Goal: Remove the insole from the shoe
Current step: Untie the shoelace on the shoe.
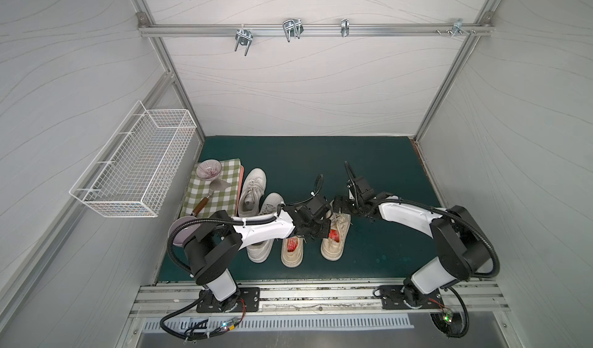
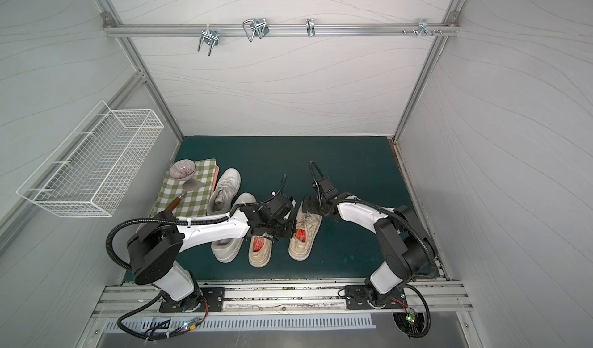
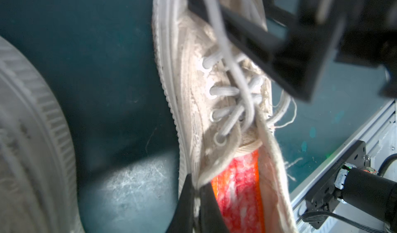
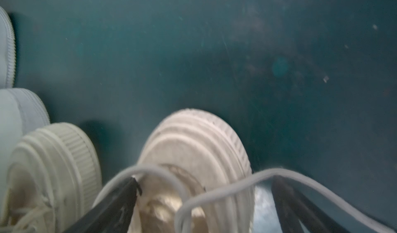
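A worn beige lace-up shoe [image 1: 332,251] [image 2: 301,250] stands on the green mat, with a red and orange insole [image 1: 334,235] [image 2: 301,235] lying inside it. My left gripper [image 1: 323,231] [image 2: 290,229] is shut on the shoe's side collar. In the left wrist view the jaws pinch that fabric edge [image 3: 196,191] right beside the insole [image 3: 236,189]. My right gripper [image 1: 340,206] [image 2: 309,206] is open and straddles the shoe's toe [image 4: 193,146]. One of its fingers [image 4: 116,206] lies against the toe and the other stands off it. A loose lace [image 4: 236,184] drapes over the fingers.
A second beige shoe [image 1: 292,250] with a red insole stands just left, next to two white sneakers [image 1: 253,186]. A checked cloth [image 1: 221,195] with a bowl [image 1: 208,170] and a spatula lies at the left, below a wire basket [image 1: 134,163] on the wall.
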`<state>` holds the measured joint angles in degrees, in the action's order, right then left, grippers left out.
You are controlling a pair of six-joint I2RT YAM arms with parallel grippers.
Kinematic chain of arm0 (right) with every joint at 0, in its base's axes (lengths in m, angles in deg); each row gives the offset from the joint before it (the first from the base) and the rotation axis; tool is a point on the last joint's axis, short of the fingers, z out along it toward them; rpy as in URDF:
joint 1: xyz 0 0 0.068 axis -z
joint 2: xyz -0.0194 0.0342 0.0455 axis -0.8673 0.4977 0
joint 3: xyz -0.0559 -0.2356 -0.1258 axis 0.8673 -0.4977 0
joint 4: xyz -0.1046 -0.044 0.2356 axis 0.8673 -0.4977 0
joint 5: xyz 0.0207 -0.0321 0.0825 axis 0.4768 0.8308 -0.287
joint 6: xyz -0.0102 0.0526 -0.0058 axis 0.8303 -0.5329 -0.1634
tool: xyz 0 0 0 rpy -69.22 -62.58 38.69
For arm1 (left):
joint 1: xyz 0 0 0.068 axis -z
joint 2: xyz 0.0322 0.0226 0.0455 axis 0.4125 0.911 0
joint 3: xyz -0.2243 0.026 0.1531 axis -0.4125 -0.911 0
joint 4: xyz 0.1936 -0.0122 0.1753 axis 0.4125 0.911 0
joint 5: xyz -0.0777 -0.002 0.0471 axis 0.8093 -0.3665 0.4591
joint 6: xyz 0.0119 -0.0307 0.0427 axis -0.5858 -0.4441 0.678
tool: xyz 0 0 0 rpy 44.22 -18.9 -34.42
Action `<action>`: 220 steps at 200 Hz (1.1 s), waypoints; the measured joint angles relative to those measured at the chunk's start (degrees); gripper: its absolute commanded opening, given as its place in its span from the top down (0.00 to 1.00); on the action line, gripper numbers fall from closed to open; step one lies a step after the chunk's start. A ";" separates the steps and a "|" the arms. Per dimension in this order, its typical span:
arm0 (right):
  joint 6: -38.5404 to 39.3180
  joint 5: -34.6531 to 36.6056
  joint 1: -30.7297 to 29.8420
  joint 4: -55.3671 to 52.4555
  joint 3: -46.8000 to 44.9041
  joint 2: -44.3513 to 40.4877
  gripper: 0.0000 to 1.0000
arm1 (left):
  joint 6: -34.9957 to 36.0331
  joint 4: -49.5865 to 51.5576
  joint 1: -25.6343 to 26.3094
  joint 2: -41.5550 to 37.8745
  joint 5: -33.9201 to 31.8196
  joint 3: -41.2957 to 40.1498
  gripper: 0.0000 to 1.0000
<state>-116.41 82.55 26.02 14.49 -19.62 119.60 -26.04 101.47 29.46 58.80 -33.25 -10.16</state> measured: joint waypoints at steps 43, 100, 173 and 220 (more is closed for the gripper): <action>-0.81 -0.07 2.21 3.54 2.67 3.17 0.01 | -0.74 -0.28 1.05 0.00 0.59 -0.09 1.00; -1.51 -0.20 7.58 3.58 11.06 8.81 0.01 | -0.96 -1.42 1.22 -0.15 0.42 -1.49 1.00; -1.07 1.70 11.04 -5.97 13.44 4.28 0.02 | -0.61 1.25 1.31 -1.05 -3.76 -1.22 1.00; 1.22 0.96 8.92 -12.33 6.88 -9.42 0.06 | -0.94 4.22 -0.61 2.58 -7.37 5.75 1.00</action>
<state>-115.19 83.51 34.94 2.16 -12.74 110.18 -26.98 105.68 28.85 61.38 -40.62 -4.41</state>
